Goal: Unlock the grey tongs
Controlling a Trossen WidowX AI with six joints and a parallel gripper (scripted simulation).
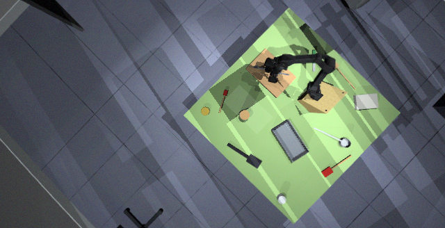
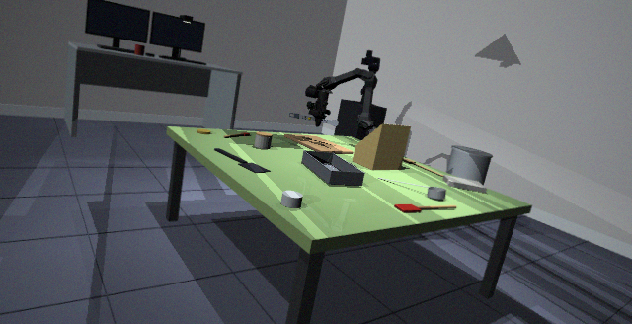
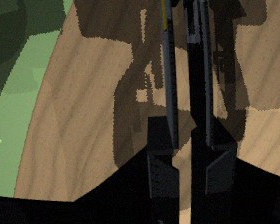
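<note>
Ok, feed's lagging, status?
Gripper shut on tongs. Tongs held above wooden board, off the roasting tin. Nothing seen blocking the board.

In the wrist view the top edge is cutting off the grey tongs (image 3: 169,63), hiding their tips, and the tool (image 3: 183,163) is running off the bottom. In the top view the arm is covering part of the wooden board (image 1: 278,83); the tongs there are appearing too small to judge.
</note>
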